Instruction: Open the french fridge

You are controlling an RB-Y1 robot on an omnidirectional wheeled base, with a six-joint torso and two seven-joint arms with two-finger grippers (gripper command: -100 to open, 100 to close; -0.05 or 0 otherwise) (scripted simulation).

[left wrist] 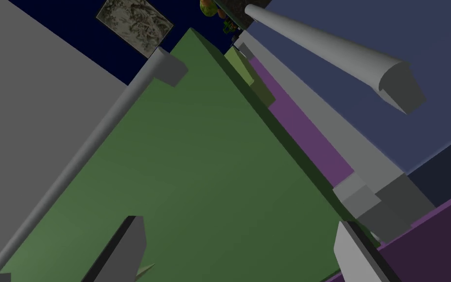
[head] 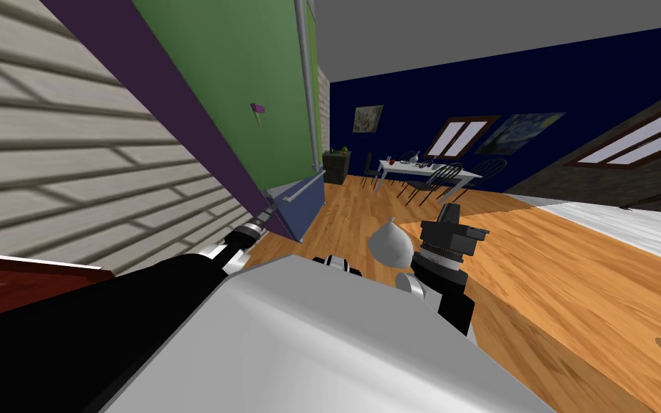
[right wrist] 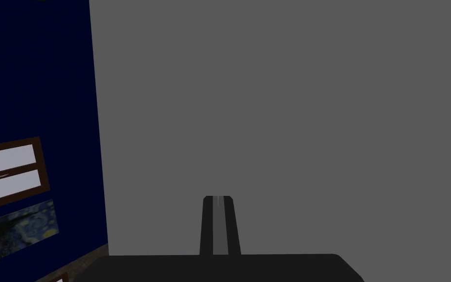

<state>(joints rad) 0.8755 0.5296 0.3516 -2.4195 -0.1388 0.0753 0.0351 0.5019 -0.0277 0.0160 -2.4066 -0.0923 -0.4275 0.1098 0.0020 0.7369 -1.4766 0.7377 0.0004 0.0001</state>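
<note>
Left arm [head: 244, 236] reaches the foot of the green fridge door [head: 250, 72]; right arm [head: 445, 247] hangs over wooden floor [head: 573, 279].

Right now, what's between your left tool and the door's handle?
Only bare green door lies between tool and handle, in the left wrist view.

Flat even light, right wrist view dim, head view seemingly rolled

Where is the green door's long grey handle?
In the head view, left of centre, the grey handle runs along the green door's far edge, above the blue drawer; the open left gripper points beside it.
</note>
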